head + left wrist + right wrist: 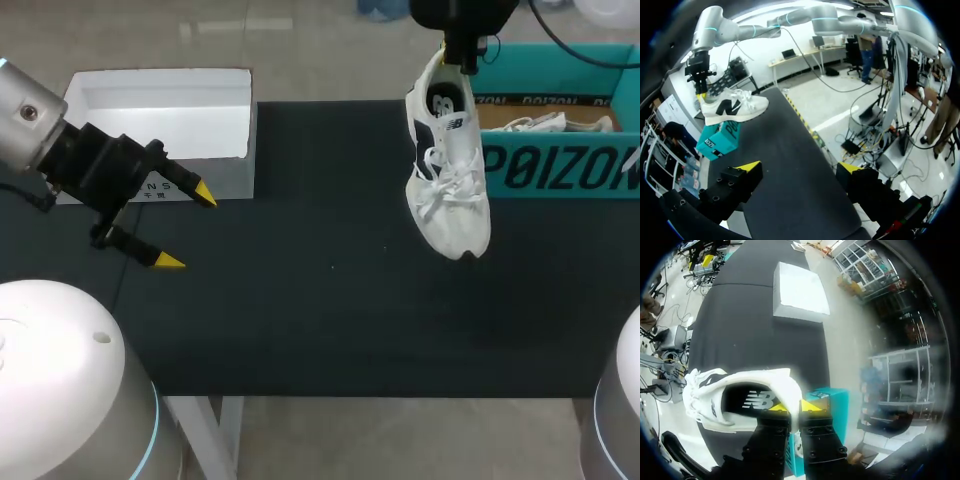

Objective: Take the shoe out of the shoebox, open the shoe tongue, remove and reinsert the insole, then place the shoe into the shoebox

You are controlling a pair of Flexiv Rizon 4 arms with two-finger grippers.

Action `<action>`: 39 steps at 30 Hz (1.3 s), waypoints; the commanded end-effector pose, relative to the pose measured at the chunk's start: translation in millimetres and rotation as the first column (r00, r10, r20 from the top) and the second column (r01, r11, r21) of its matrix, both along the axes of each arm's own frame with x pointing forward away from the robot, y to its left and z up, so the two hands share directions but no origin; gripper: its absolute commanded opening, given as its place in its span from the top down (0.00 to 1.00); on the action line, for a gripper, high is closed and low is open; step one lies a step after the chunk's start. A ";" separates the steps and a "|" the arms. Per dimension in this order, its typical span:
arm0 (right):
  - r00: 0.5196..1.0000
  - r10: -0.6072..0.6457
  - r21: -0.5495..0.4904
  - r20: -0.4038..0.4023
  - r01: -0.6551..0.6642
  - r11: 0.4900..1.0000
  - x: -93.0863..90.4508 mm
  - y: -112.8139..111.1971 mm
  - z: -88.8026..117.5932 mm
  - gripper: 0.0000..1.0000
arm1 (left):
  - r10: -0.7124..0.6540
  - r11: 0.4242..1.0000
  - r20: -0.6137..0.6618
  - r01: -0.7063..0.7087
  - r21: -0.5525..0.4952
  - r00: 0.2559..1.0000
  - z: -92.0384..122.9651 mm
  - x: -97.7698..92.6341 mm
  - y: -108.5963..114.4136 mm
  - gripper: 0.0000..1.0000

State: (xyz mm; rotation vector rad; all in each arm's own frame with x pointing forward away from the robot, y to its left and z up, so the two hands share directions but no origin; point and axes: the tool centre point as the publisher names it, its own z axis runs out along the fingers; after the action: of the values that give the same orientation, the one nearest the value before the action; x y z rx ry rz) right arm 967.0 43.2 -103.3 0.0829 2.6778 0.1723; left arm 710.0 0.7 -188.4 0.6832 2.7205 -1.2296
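Head view: the right gripper, in the upper right of the frame, is clamped on the heel collar of the white shoe. The right wrist view shows one yellow tip inside the collar and one outside it. The shoe hangs heel up and toe down, its long axis running down the frame with the toe tipped slightly right. It appears to hang clear above the dark table, just left of the teal shoebox. The left gripper, at the left of the frame beside a white lid, has its fingers spread and holds nothing. It is well apart from the shoe, which lies to its right and higher in the frame. The coming step probably turns on bringing the shoe over the teal shoebox.
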 end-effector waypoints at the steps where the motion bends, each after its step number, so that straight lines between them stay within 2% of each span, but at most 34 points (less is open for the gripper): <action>1: 1.000 -0.001 -0.001 0.000 0.001 1.000 -0.1 0.2 1.4 1.00 | -0.001 1.000 -0.001 0.001 0.004 1.000 0.6 0.2 0.1 0.00; 4: 1.000 -0.001 -0.001 0.000 0.001 1.000 -0.1 0.2 1.4 1.00 | -0.001 1.000 -0.001 0.001 0.004 1.000 0.6 0.2 0.1 0.00; 5: 0.999 -0.046 -0.002 0.016 0.046 0.999 5.9 -4.9 1.4 1.00 | -0.001 1.000 -0.001 0.001 0.004 1.000 0.6 0.2 0.1 0.00; 7: 0.991 -0.133 0.035 -0.017 0.133 0.990 14.0 -13.6 5.1 1.00 | -0.001 1.000 -0.001 0.001 0.004 1.000 0.6 0.2 0.1 0.00; 11: 0.935 -0.354 0.087 -0.021 0.354 0.931 36.2 -37.6 13.4 1.00 | -0.001 1.000 -0.001 0.001 0.004 1.000 0.6 0.2 0.1 0.00; 13: 0.885 -0.458 0.143 -0.081 0.466 0.873 45.0 -48.1 18.5 1.00 | -0.001 1.000 -0.001 0.001 0.004 1.000 0.6 0.2 0.1 0.00; 16: 0.781 -0.602 0.190 -0.169 0.625 0.757 58.3 -62.4 21.9 1.00 | -0.001 1.000 -0.001 0.001 0.004 1.000 0.6 0.2 0.1 0.00; 18: 0.714 -0.674 0.182 -0.188 0.700 0.691 64.9 -73.7 19.5 1.00 | -0.001 1.000 -0.001 0.001 0.004 1.000 0.6 0.2 0.1 0.00; 20: 0.660 -0.718 0.198 -0.220 0.751 0.629 72.3 -82.8 17.4 1.00 | -0.001 1.000 -0.001 0.001 0.004 1.000 0.6 0.2 0.1 0.00; 21: 0.610 -0.755 0.197 -0.242 0.793 0.577 78.8 -91.2 14.0 1.00 | -0.001 1.000 -0.001 0.001 0.004 1.000 0.6 0.2 0.1 0.00; 24: 0.509 -0.804 0.230 -0.308 0.860 0.456 87.0 -113.8 10.5 1.00 | -0.001 1.000 -0.001 0.001 0.004 1.000 0.6 0.2 0.1 0.00; 25: 0.483 -0.812 0.235 -0.328 0.874 0.425 88.9 -121.0 9.7 1.00 | -0.001 1.000 -0.001 0.001 0.004 1.000 0.6 0.2 0.1 0.00; 26: 0.462 -0.829 0.221 -0.315 0.885 0.409 92.9 -126.6 8.8 1.00 | -0.001 1.000 -0.001 0.001 0.004 1.000 0.6 0.2 0.1 0.00; 27: 0.463 -0.823 0.235 -0.328 0.884 0.404 93.2 -128.8 9.6 1.00 | -0.001 1.000 -0.001 0.001 0.004 1.000 0.6 0.2 0.1 0.00; 28: 0.511 -0.775 0.256 -0.373 0.859 0.443 90.5 -127.5 13.1 1.00 | -0.001 1.000 -0.001 0.001 0.004 1.000 0.6 0.2 0.1 0.00; 39: 0.511 -0.775 0.256 -0.373 0.859 0.443 90.5 -127.5 13.1 1.00 | -0.001 1.000 -0.001 0.001 0.004 1.000 0.6 0.2 0.1 0.00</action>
State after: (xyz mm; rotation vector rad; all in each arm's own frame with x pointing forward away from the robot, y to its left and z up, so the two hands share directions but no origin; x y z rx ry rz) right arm 1054.0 -82.5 -91.0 1.5578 2.3998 0.4069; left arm 710.0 0.7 -188.4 0.6832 2.7205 -1.2296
